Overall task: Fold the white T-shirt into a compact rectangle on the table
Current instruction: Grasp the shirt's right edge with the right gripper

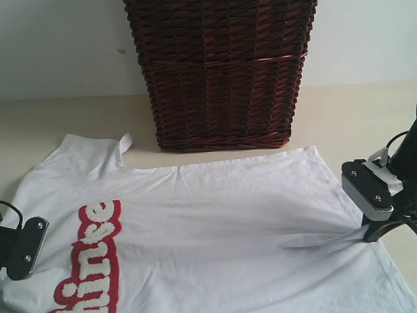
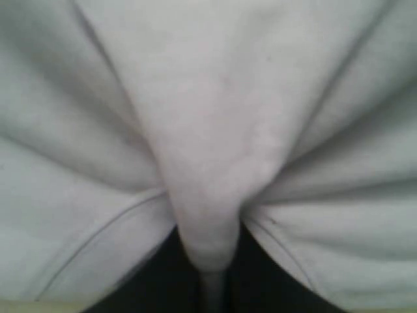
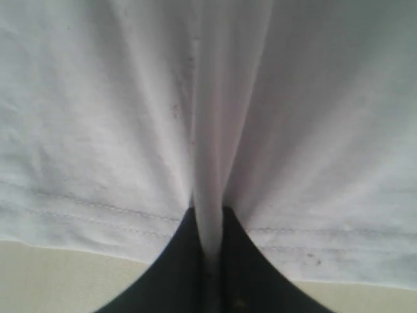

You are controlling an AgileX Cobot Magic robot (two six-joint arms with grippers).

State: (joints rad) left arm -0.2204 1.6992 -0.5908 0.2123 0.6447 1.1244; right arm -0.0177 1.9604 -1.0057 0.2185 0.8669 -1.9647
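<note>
The white T-shirt [image 1: 215, 215] lies spread flat on the table [image 1: 71, 117], just in front of a dark brown wicker basket [image 1: 221, 72], with its red band of white letters [image 1: 91, 257] on the left part of the cloth. The left end effector [image 1: 26, 251] sits at the shirt's left edge, just beside that band. The right end effector [image 1: 363, 231] sits at the shirt's right edge, where creases fan out from its tips across the fabric. The exterior view alone shows the basket, the lettering and how the shirt is laid out, but it does not make the left grip clear. The left wrist view fills in that gap: the left end effector [image 2: 212, 287] is clenched on a rounded fold of the T-shirt [image 2: 215, 117] that bulges up between its dark fingers [image 2: 260, 287]. The right wrist view shows the right end effector [image 3: 210, 267] pinched tight on a thin raised ridge of the T-shirt [image 3: 117, 117], just inside the stitched hem [image 3: 91, 212], with bare beige table [image 3: 58, 280] beyond the hem. Counted across the views, there is one T-shirt, one basket, one table and two end effectors, both grasping cloth.
</note>
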